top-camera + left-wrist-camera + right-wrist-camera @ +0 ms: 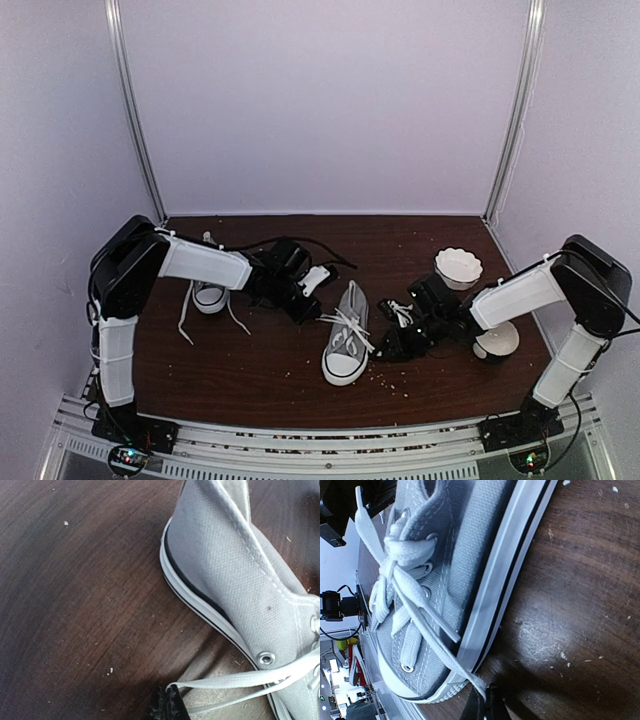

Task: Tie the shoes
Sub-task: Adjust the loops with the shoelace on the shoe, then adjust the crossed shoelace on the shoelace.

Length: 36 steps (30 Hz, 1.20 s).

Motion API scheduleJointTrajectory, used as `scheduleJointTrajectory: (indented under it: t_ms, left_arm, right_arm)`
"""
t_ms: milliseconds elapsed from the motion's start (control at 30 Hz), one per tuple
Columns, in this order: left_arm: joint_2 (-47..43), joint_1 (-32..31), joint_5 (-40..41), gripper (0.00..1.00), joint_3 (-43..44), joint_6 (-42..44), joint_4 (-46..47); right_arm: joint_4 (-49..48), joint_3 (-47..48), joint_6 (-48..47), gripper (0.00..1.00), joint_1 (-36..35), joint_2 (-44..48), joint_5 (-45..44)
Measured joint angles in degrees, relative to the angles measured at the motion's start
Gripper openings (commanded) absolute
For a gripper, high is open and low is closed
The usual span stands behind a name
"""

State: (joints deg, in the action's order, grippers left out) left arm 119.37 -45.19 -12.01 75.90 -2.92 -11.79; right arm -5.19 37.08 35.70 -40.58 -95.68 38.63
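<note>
Light, soft shoe (pixel 343 352) with limp, slippery lace (pixel 235 680): left gripper (pixel 167 705) and right gripper (pixel 487 707) were each pinched shut on a lace, probably best held near its tip.

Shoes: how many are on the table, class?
2. One shoe lies in the centre; the other shoe sits at the left, partly hidden under the left arm.

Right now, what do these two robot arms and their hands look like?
The left arm and right arm match: white tubes linked by bulky black joints. The left hand and right hand are black, each ending in two slim fingers. A black cable loops beside the left arm.
</note>
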Motion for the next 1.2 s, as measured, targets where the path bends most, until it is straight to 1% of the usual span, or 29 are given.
scheduleJointTrajectory:
  t_ms: [100,200,300,333,400,533,700,800,1000,1100,1200]
  left_arm:
    - [0.02,0.11,-0.90,0.00,-0.17,0.00,0.37]
    - [0.02,0.39,-2.86,0.00,-0.87,0.04,1.70]
    - [-0.15,0.81,-4.57,0.25,-1.68,0.55,2.99]
    - [-0.37,0.94,-5.03,0.30,-1.99,0.90,3.26]
    - [-1.18,1.18,-5.57,0.37,-3.06,1.44,3.85]
    - [-3.41,1.49,-5.84,0.47,-5.68,2.38,4.26]
    - [-8.07,1.62,-6.23,0.49,-8.68,4.26,4.22]
    - [-11.13,1.75,-7.74,0.49,-9.66,6.69,4.42]
    - [-14.60,1.75,-15.63,0.45,-8.74,13.31,3.98]
    - [-14.64,1.75,-17.53,0.45,-7.39,15.67,3.58]
    - [-14.32,1.66,-18.29,0.50,-5.20,17.88,1.57]
  right_arm:
    - [0.02,0.00,-0.11,0.01,0.07,-0.04,0.02]
    - [0.57,0.28,-0.66,0.15,0.09,-0.02,0.42]
    - [3.26,1.07,-1.99,0.28,0.13,0.66,1.27]
    - [4.70,1.38,-2.95,0.31,0.24,1.36,1.51]
    - [7.32,1.90,-4.39,0.35,0.48,3.08,1.68]
    - [12.98,2.32,-8.72,0.37,1.46,8.11,1.55]
    - [19.71,3.19,-13.70,0.39,3.76,12.55,1.38]
    - [20.83,6.34,-16.02,0.36,4.59,12.15,1.73]
    - [18.88,15.19,-19.85,0.28,5.35,4.33,3.04]
    - [19.69,17.27,-22.47,0.29,5.49,1.22,1.86]
    - [20.57,17.40,-24.74,0.34,5.60,0.83,1.38]
